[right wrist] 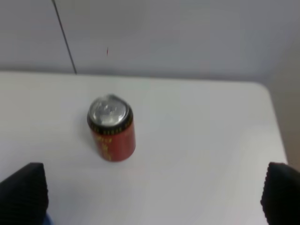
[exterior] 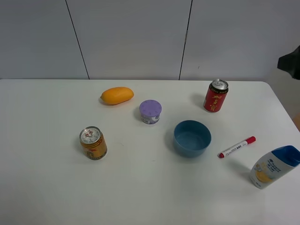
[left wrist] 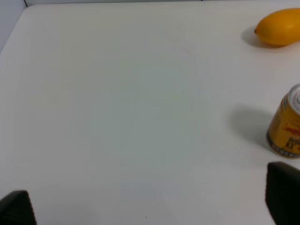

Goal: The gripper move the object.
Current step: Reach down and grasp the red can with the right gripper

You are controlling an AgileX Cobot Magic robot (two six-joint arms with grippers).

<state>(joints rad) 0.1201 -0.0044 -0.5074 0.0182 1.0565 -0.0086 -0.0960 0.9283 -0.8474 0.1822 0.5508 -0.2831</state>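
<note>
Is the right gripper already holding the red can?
No, in the right wrist view the red can stands free on the table, and the fingers of the open right gripper are apart from it.

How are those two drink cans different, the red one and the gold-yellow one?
Colour: the red drink can with yellow characters against the gold-yellow can with red print. Place: the red can stands at the back right, the gold-yellow can at the front left. Both are upright, silver-topped and untouched.
</note>
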